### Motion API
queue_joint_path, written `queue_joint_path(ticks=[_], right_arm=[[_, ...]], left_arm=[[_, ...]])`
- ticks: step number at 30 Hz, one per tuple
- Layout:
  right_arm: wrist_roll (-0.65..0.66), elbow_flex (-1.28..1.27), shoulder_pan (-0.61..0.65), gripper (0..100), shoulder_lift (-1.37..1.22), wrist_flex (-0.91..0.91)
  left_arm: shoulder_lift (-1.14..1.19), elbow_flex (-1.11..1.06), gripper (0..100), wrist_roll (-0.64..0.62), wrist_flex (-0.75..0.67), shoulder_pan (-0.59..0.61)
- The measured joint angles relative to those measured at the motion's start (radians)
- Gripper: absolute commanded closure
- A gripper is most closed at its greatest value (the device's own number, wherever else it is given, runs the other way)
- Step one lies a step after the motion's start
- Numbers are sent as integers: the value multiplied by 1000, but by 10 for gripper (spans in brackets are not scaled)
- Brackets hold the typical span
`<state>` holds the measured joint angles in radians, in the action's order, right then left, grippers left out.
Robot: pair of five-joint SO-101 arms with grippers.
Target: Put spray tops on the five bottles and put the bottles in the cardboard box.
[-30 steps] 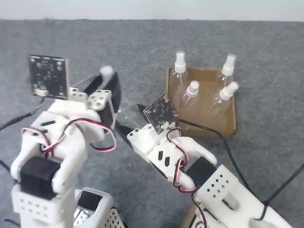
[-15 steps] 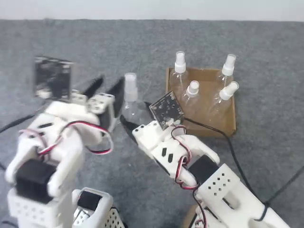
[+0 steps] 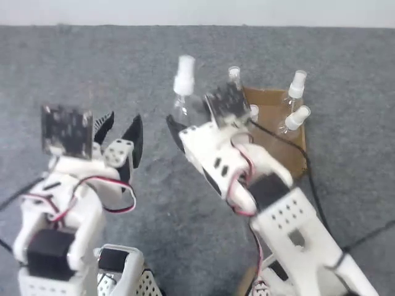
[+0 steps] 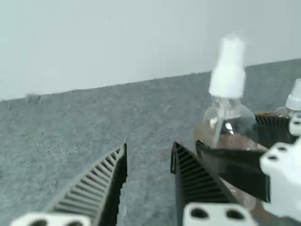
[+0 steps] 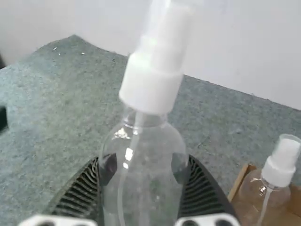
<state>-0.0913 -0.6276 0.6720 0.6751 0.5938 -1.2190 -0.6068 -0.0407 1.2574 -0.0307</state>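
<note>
My right gripper (image 3: 180,126) is shut on a clear bottle (image 3: 182,102) with a white spray top (image 3: 184,74), held upright above the carpet just left of the cardboard box (image 3: 295,151). In the right wrist view the bottle (image 5: 141,165) sits between the ribbed fingers (image 5: 77,200). Several capped bottles (image 3: 296,102) stand in the box. My left gripper (image 3: 118,132) is open and holds nothing, to the left of the held bottle. The left wrist view shows its gripper (image 4: 148,174) apart, with the bottle (image 4: 225,117) and the right arm's jaw beyond.
Grey carpet (image 3: 123,68) covers the table. The box's near left corner is hidden behind the right arm (image 3: 247,179). Black cables (image 3: 308,191) run past the box's front edge.
The left gripper let go of the bottle and drew back to the left, open. The right gripper lifted the bottle and carried it away toward the box.
</note>
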Motion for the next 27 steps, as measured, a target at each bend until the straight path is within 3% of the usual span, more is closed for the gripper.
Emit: queue_joint_path(ticks=[5, 12, 19, 27], right_arm=[[0, 281, 2, 993, -215, 133], [0, 559, 2, 993, -413, 276], [0, 601, 34, 993, -423, 465], [-5, 603, 40, 993, -371, 605]], left_arm=[[-141, -321, 719, 2, -133, -32], [-284, -516, 703, 2, -176, -149], [-305, -661, 705, 3, -341, -161], [-316, -681, 705, -3, -370, -163]])
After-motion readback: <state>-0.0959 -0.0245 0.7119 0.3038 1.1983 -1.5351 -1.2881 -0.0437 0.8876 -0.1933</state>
